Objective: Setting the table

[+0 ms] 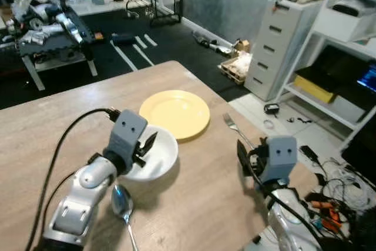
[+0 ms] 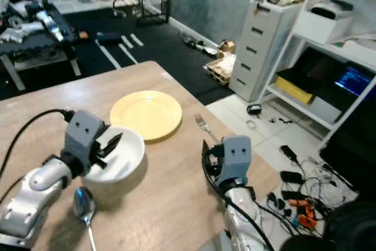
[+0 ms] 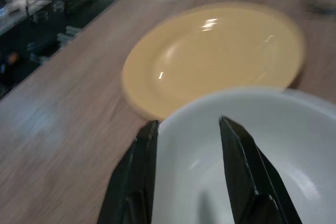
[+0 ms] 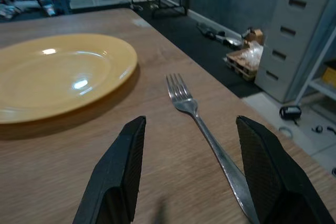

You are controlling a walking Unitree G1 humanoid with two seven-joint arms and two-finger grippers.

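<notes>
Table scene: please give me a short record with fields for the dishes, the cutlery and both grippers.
surface: wooden table
plate: yellow plate, empty, flat on the table
bowl: white bowl, its rim overlapping the plate's near edge
spoon: spoon, lying near the bowl
fork: fork, lying right of the plate
left gripper: open, fingers over the bowl's inside
right gripper: open, over the fork's handle

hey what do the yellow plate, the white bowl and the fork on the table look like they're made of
Yellow plate: glossy, with sharp light glints, probably glazed ceramic, maybe melamine. White bowl: smooth, opaque white with a soft sheen, likely ceramic or plastic. Fork: grey and reflective, evidently polished metal, likely stainless steel.
</notes>
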